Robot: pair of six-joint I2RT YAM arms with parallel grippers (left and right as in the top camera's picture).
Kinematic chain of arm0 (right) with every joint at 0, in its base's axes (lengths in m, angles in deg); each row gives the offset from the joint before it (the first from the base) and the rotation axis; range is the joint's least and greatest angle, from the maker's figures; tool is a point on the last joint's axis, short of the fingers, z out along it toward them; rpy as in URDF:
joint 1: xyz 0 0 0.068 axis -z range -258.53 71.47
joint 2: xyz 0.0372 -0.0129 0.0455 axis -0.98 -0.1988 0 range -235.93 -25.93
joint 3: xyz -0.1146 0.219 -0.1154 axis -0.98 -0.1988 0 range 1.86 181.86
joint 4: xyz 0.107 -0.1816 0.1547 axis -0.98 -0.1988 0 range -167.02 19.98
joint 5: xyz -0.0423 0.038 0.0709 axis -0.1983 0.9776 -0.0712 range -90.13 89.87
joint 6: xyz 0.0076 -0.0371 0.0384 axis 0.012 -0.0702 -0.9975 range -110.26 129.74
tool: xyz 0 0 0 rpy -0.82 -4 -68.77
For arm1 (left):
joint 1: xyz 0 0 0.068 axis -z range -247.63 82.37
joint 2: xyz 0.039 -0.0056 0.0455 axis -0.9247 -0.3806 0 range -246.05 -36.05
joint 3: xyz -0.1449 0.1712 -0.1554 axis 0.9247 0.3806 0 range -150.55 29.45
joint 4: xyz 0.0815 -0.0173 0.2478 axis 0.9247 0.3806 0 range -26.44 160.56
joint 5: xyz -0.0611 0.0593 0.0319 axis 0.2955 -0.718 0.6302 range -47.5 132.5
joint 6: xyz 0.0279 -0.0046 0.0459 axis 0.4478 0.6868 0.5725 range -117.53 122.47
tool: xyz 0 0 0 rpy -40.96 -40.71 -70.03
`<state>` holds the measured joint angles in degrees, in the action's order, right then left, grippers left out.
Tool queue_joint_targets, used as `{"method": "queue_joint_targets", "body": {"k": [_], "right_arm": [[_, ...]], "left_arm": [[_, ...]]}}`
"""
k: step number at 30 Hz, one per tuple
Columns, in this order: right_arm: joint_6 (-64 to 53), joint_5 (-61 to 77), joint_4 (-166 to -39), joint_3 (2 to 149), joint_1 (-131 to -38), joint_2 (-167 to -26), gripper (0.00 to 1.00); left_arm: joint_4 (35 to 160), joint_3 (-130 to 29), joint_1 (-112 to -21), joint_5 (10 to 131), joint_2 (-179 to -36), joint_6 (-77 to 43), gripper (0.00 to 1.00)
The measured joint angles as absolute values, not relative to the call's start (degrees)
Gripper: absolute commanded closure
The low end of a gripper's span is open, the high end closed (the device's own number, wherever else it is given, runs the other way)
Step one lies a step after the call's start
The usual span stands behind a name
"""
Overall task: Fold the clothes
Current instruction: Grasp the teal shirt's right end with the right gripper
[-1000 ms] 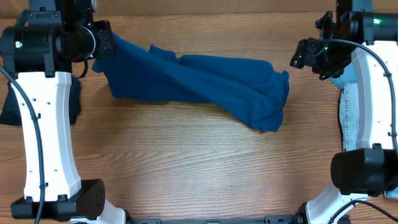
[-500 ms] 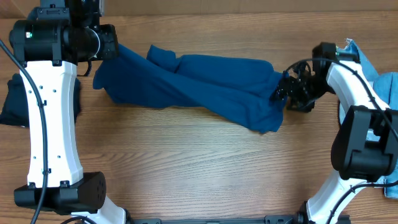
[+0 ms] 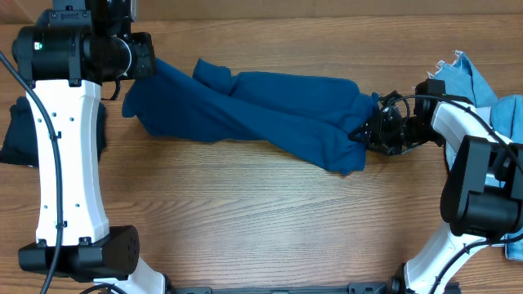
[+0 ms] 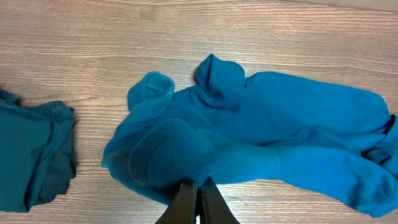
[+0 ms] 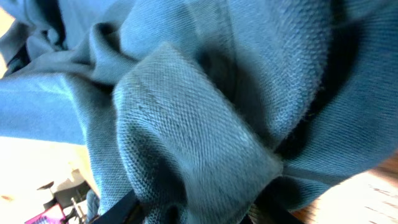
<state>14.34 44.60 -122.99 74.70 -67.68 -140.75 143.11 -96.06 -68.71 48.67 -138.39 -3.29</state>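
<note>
the left end effector (image 4: 198, 186) shows at the bottom edge with its two dark fingers pressed together, pinching a thick fold of the blue knit garment (image 4: 280, 137). from that fold the garment runs rumpled across the wooden bench (image 4: 93, 37) to the right edge of the view, with two bunched humps along its upper side. a darker garment (image 4: 31, 155) lies folded at the left edge, apart from the blue one.

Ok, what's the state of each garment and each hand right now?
blue knit garment: unfolded, crumpled, stretched between the hands
navy garment: bunched at left edge
denim piece: lying at right edge
left hand: shut on blue knit garment
right hand: in garment's right end, grip unclear
</note>
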Motion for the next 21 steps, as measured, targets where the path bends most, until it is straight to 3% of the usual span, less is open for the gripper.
{"method": "queue_joint_targets", "body": {"k": [5, 13, 17, 19, 21], "right_arm": [[14.78, 45.32, -123.58, 74.68, -67.5, -140.05, 0.56], [12.94, 38.64, -126.02, 74.66, -62.28, -134.41, 0.61], [12.77, 38.46, -126.83, 74.64, -63.07, -134.41, 0.47], [12.66, 37.94, -127.05, 74.64, -63.05, -134.41, 0.6], [12.53, 37.06, -127.53, 74.64, -63.05, -134.41, 0.6]], "left_arm": [[143.11, -96.06, -68.71, 48.67, -138.39, -3.29, 0.96], [143.07, -96.06, -68.71, 48.67, -138.39, -3.29, 0.96], [143.07, -96.06, -68.71, 48.67, -138.39, -3.29, 0.96], [143.05, -96.06, -68.71, 48.67, -138.39, -3.27, 0.96], [143.03, -96.06, -68.71, 48.67, -138.39, -3.09, 0.96]]}}
